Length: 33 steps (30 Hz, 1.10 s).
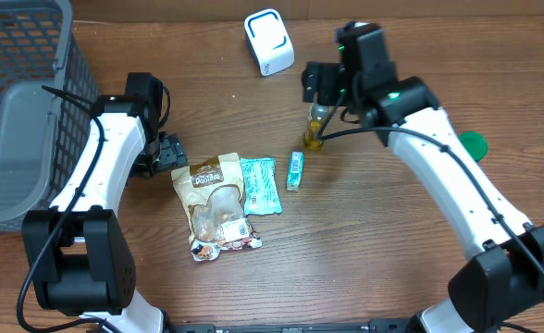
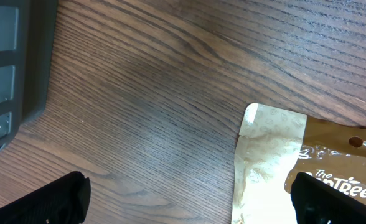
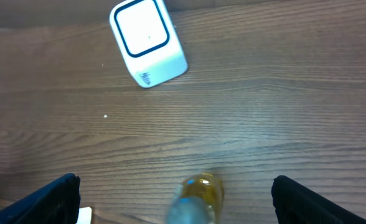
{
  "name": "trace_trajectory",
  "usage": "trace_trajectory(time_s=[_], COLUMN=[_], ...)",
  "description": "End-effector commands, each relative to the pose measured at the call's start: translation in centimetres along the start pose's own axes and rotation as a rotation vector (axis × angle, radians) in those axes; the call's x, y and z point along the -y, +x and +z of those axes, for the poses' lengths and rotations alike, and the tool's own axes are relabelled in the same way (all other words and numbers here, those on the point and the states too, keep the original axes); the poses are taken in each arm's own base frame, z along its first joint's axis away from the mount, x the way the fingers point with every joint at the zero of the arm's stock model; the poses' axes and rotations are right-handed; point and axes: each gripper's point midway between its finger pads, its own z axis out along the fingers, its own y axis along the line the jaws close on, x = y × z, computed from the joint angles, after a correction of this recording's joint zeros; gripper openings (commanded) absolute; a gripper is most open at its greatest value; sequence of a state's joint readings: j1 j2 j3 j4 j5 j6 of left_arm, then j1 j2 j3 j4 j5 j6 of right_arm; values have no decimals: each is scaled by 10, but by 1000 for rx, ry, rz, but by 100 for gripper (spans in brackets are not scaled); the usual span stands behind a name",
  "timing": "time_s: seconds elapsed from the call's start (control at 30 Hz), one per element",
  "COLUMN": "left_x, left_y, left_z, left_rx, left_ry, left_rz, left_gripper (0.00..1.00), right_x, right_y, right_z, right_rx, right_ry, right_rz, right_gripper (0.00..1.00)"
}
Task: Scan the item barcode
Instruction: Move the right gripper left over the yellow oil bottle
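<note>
While both arms' jaws gape, the small yellow-filled bottle (image 1: 314,134) stands upright

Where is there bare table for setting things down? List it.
Bare wood lies between the basket and the white scanner, and nearer the front between the snack bag and the right arm. Crowded: the middle, where bag, teal packet and bottle cluster.

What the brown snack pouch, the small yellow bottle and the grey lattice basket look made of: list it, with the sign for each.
Brown snack pouch: likely plastic film, glossy; it crinkles and glares.
Small yellow bottle: clear plastic or glass, cannot tell; the liquid shows through.
Grey lattice basket: seemingly moulded plastic, matte; even grid walls.
</note>
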State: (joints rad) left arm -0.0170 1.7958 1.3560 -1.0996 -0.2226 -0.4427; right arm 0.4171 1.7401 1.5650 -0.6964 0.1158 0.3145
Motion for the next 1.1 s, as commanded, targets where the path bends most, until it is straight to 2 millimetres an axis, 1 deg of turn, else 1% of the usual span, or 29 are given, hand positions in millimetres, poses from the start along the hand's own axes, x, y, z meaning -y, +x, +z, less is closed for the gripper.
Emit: trace_trajectory(time_s=[0.0, 0.1, 0.17, 0.27, 0.37, 0.43, 0.57, 0.6, 0.67, 0.73, 0.8, 0.87, 0.9, 1.0, 1.03, 1.07], left_x=[-4, -4, -4, -4, -4, -4, -4, -4, -4, -4, -4, -4, -4, -4, -4, -4], left_y=[-1, -1, -1, -1, -1, -1, -1, -1, -1, -1, -1, -1, -1, -1, -1, -1], left_z=[4, 4, 4, 4, 4, 4, 4, 4, 4, 4, 4, 4, 4, 4, 4, 4], left_rx=[-2, -2, -2, -2, -2, -2, -2, -2, -2, -2, -2, -2, -2, -2, -2, -2], left_ry=[-23, -23, -23, -23, -23, -23, -23, -24, -23, -23, -23, -23, -24, -23, -23, -24], left_rz=[-8, -8, -8, -8, -8, -8, -8, -8, -8, -8, -8, -8, -8, -8, -8, -8], left_gripper=[99, 100, 99, 100, 100, 99, 99, 100, 100, 100, 100, 100, 100, 100, 99, 100], right_x=[8, 10, 15, 20, 17, 14, 20, 21, 22, 22, 22, 22, 22, 22, 21, 21], right_y=[5, 18, 26, 31, 38, 49, 65, 67, 69, 69, 69, 69, 69, 67, 65, 63], right_z=[20, 39, 50, 58, 64, 69, 75, 76, 77, 77, 77, 77, 76, 70, 67, 65], right_rx=[4, -36, -62, -80, -107, -150, -210, -216, -223, -223, -221, -223, -223, -220, -215, -210], right_ry=[103, 118, 139, 160, 141, 115, 141, 143, 147, 150, 149, 149, 150, 148, 146, 144], right_rz=[-20, -29, -33, -34, -35, -36, -44, -45, -47, -47, -47, -47, -47, -46, -45, -45], right_gripper=[95, 95, 95, 95, 95, 90, 85, 82, 80, 75, 71, 64, 58, 34, 31, 31])
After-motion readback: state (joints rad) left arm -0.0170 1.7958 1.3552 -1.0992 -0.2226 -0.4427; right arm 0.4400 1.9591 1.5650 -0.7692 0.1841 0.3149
